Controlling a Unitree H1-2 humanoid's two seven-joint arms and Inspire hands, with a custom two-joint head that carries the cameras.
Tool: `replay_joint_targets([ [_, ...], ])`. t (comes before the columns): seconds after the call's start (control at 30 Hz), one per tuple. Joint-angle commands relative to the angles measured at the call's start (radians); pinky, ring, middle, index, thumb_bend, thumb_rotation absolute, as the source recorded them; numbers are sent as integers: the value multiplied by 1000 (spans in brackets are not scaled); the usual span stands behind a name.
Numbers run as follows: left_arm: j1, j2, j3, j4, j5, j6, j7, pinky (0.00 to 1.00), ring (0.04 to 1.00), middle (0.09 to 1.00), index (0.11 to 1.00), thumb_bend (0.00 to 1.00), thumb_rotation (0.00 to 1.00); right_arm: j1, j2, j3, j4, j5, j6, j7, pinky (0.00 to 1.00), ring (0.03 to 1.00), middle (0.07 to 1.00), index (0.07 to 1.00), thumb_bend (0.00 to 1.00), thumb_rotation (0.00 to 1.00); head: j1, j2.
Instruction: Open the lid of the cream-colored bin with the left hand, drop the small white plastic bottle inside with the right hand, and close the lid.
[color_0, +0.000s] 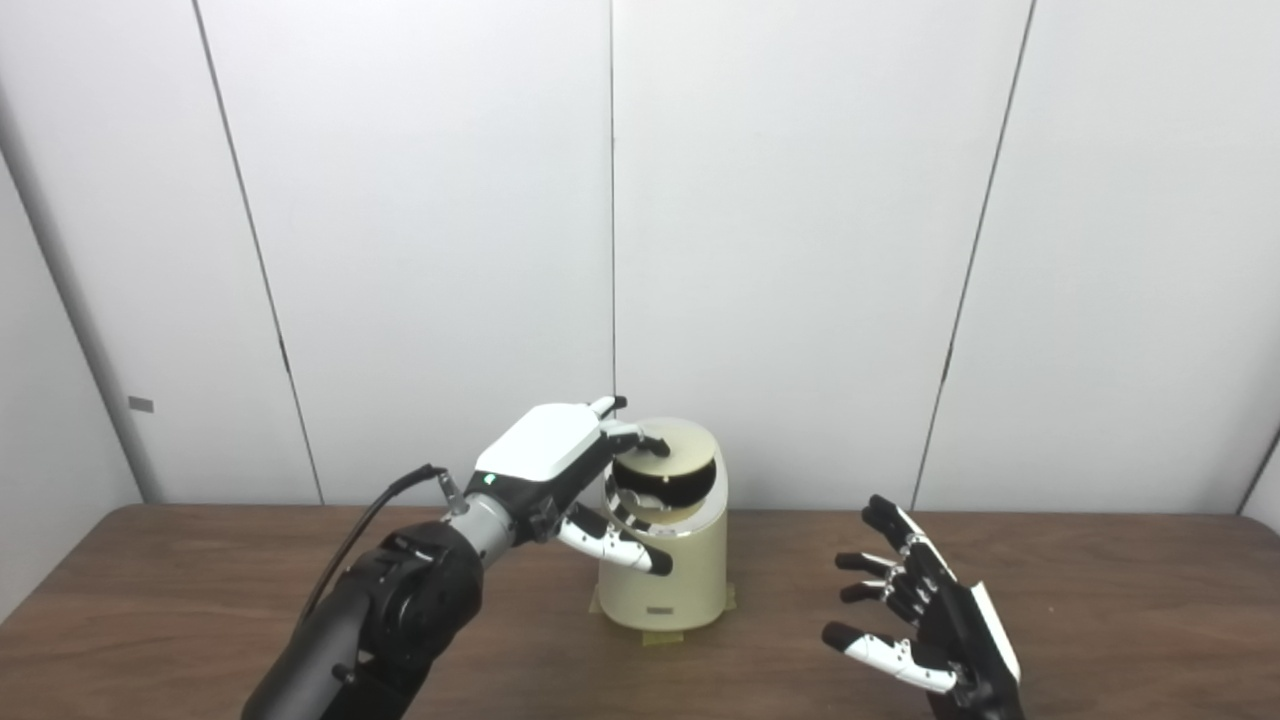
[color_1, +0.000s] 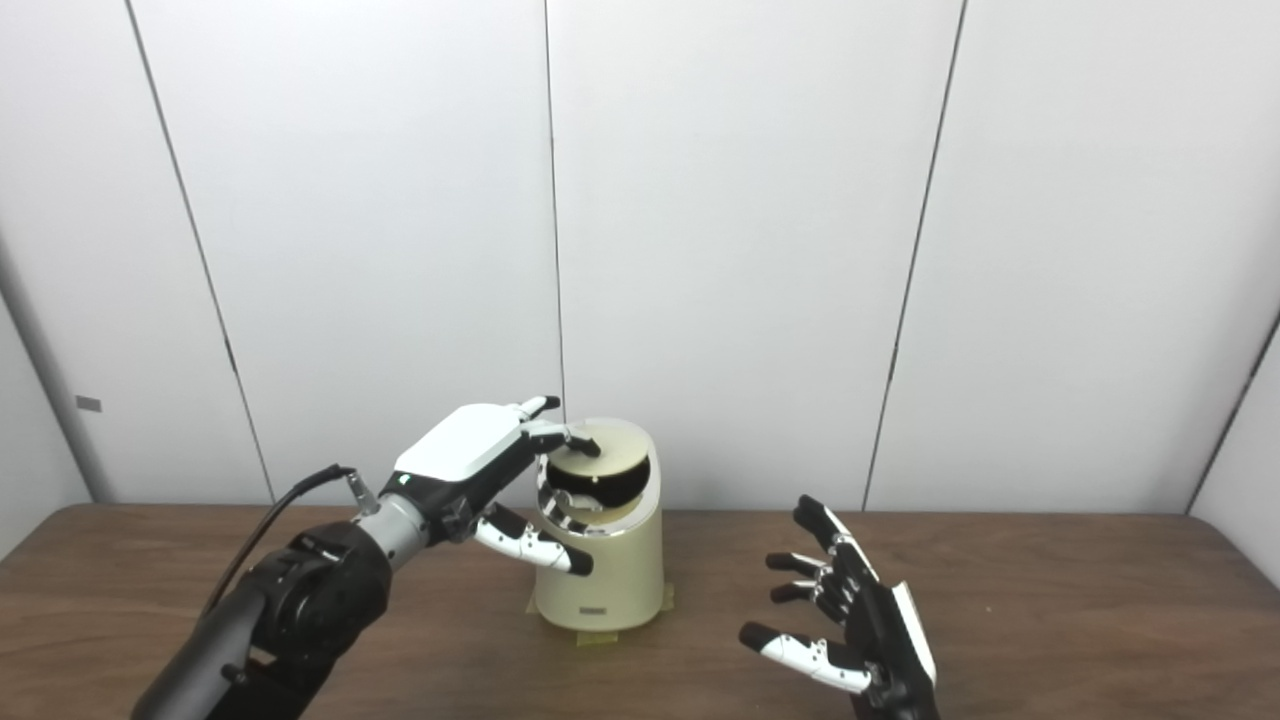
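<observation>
The cream-colored bin (color_0: 668, 575) stands on the wooden table at the centre. Its round lid (color_0: 685, 447) is tilted partly up, with a dark opening (color_0: 665, 487) under it. My left hand (color_0: 560, 460) is at the bin's left top, its fingers reaching over the lid's top from the left and its thumb (color_0: 615, 545) in front of the bin, clear of the wall. My right hand (color_0: 920, 610) is open and empty, fingers spread, to the right of the bin and apart from it. No small white bottle shows in either view.
The brown wooden table (color_0: 180, 600) runs across the whole picture. White wall panels (color_0: 800, 250) stand close behind the bin. Tape strips (color_0: 660, 637) show at the bin's base. A black cable (color_0: 370, 520) runs along my left forearm.
</observation>
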Motion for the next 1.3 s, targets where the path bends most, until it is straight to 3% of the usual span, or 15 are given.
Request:
replay_joint_targets([
  [0.0,-37,7,1,-1,8,-23,16,985,1000,826,820,999,497,-28,0,-6,-13,15,-19,1,554,705,899,882,852,248,0,4],
  [0.2,-24,13,-33,12,49,-46,22,999,995,823,823,965,467,-23,5,-1,-37,17,-2,3,548,704,901,885,857,247,-5,7],
  [0.47,-14,27,-85,30,141,-102,41,972,985,816,820,957,498,-20,6,0,-44,8,3,0,547,710,900,885,857,254,-10,13],
  [0.8,-12,31,-150,49,223,-110,-19,1000,981,794,798,965,441,-18,7,-1,-62,6,18,-4,549,704,896,879,869,254,-13,24],
  [0.97,-16,35,-175,62,234,-98,-68,1000,974,773,760,996,491,-18,7,-5,-54,20,20,1,562,709,896,879,864,250,-13,24],
  [1.13,-13,39,-147,33,208,-104,-38,1000,957,765,762,975,485,-16,5,-4,-58,11,18,-3,565,705,893,878,862,258,-11,29],
  [1.27,-8,33,-79,-9,189,-108,55,1000,938,761,767,928,466,-18,3,-3,-54,6,15,-3,560,702,894,880,859,260,-11,28],
])
